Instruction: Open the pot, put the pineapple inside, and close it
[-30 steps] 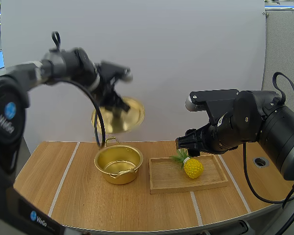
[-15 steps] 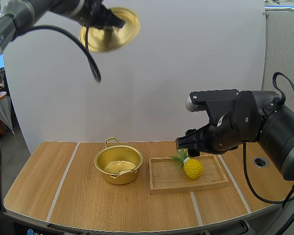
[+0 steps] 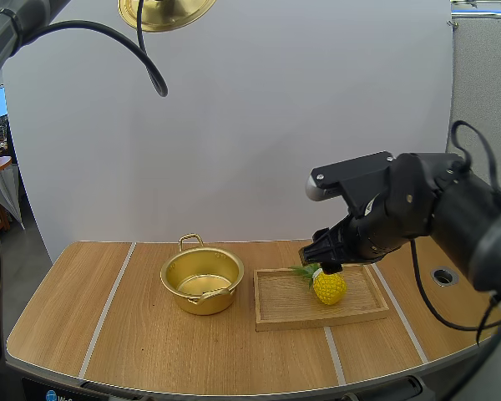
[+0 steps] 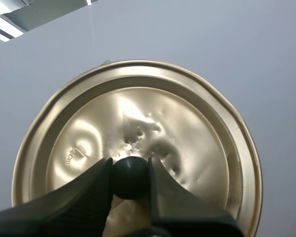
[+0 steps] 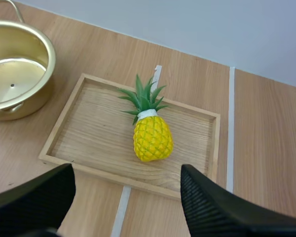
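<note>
Pinching the lid [image 4: 187, 123] up high, my left gripper [image 4: 130, 170] leaves the pot [image 3: 202, 280] open; my right gripper [image 5: 126, 175] hangs spread over the pineapple [image 5: 152, 138].

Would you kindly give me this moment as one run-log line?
pot: open, empty | lid: held aloft by left gripper | pineapple: on tray | right gripper: open above it

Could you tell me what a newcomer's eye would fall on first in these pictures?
First, the golden lid is held high above the table by my left gripper, whose fingers pinch its black knob. Below, the open golden pot stands beside a wooden tray, where a yellow pineapple lies under my open right gripper.
</note>
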